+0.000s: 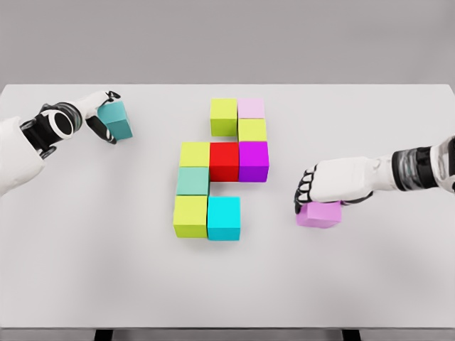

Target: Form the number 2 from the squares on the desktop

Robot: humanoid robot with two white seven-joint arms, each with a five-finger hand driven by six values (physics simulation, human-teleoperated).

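Observation:
Several coloured cubes form a figure mid-table: a yellow-green cube (223, 116) and a pale pink cube (251, 108) on top, a yellow-green cube (252, 130) below the pink one, then a row of yellow-green (194, 154), red (224, 161) and purple (254, 160). A mint cube (193, 181) sits under that row's left end, above a yellow-green cube (190, 216) and a cyan cube (224, 217). My left hand (105, 117) grips a teal cube (116, 119) at the far left. My right hand (316, 190) rests curled over a violet cube (320, 214) on the table.
The white table (398, 284) reaches across the whole view, with its front edge near the bottom and its far edge against a grey wall.

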